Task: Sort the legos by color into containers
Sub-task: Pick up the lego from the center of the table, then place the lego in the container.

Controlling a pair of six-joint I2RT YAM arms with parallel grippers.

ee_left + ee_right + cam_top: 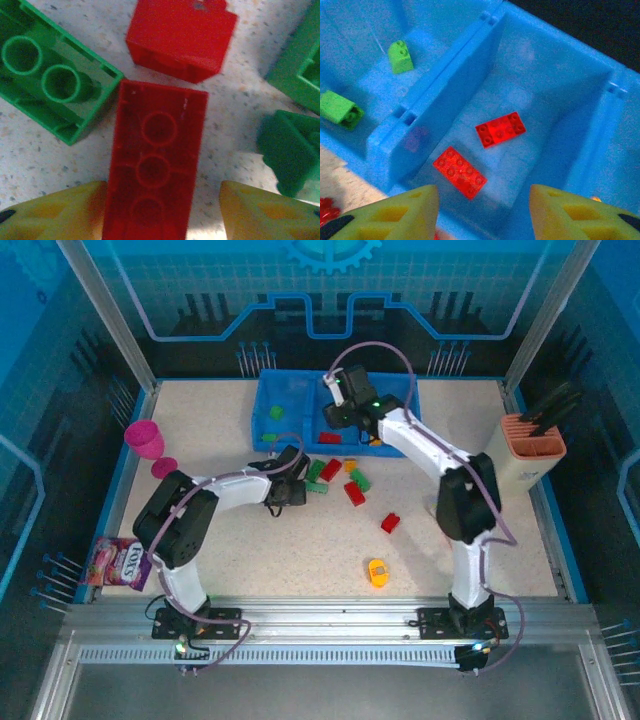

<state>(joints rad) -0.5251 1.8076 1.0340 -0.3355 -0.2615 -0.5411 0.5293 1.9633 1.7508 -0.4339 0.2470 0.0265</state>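
— What do the arms look like from above?
— The left arm (190, 515) and the right arm (430, 445) both pair glossy black joint housings with white links.
— Any cables?
— A lilac cable (385, 346) runs along each arm, and each arm stands on a black base plate (200, 619).
— And the fingers (390, 215)?
— Yellow plastic wedges with recessed pockets and a black patch at the outer edge. They are alike on the left gripper (162, 202) and the right gripper (484, 200).

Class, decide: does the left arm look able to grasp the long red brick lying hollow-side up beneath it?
Probably yes. The left end effector is open, with a finger on each side of the long red brick; the green brick sits only by its far corner.
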